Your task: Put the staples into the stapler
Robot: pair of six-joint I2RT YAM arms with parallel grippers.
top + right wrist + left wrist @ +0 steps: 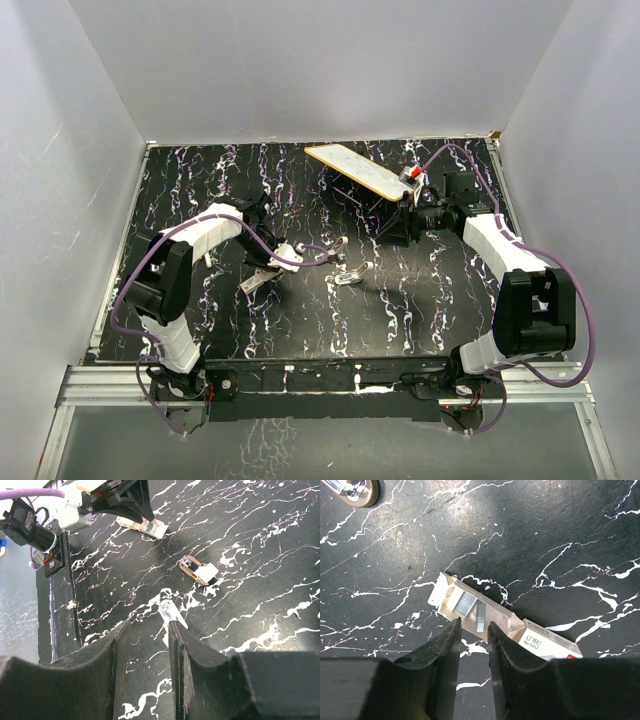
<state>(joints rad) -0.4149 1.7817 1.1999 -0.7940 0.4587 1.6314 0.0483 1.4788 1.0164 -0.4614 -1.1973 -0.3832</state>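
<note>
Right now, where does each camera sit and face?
Top: above and behind, looking down on the table; left arm and right arm show.
Left wrist: looks down past the left gripper at the staple box.
Right wrist: looks past the right gripper across the table at the stapler.
Shared: all three show the staple box.

Lab rig; white enclosure walls (320,70); aluminium frame (100,385)

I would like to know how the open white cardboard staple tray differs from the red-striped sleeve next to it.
The white cardboard tray is open-topped, showing grey staple strips; the red-striped sleeve is closed on top and printed with black characters. The tray lies ahead of the left gripper; the sleeve lies off to one side of it. Both are cardboard, in line on the black marbled table.
</note>
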